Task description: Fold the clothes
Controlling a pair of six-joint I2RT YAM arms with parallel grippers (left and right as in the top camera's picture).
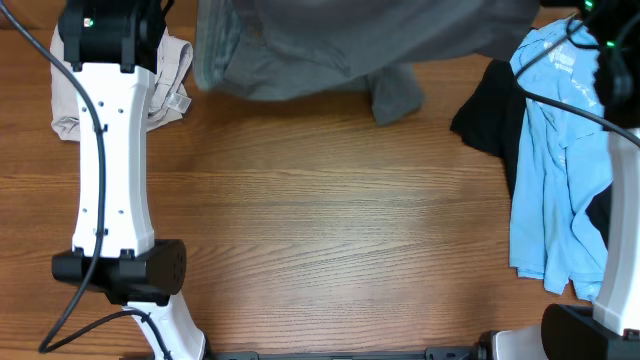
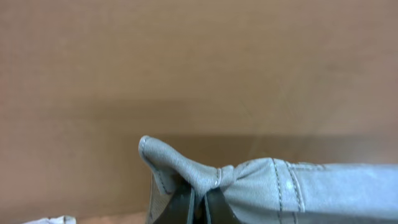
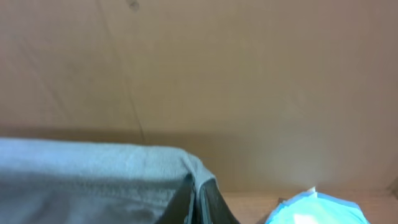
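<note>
While your left end effector (image 2: 199, 194) pinches a corner of the mid-grey cotton shorts (image 1: 330, 50), your right end effector (image 3: 198, 194) clamps another edge.

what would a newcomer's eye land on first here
The grey shorts stretched along the far edge of the table, a corner pinched in each shut hand: left hand, right hand. Next, the light-blue T-shirt sprawled over a black garment at the right, and beige shorts crumpled at the far left.
</note>
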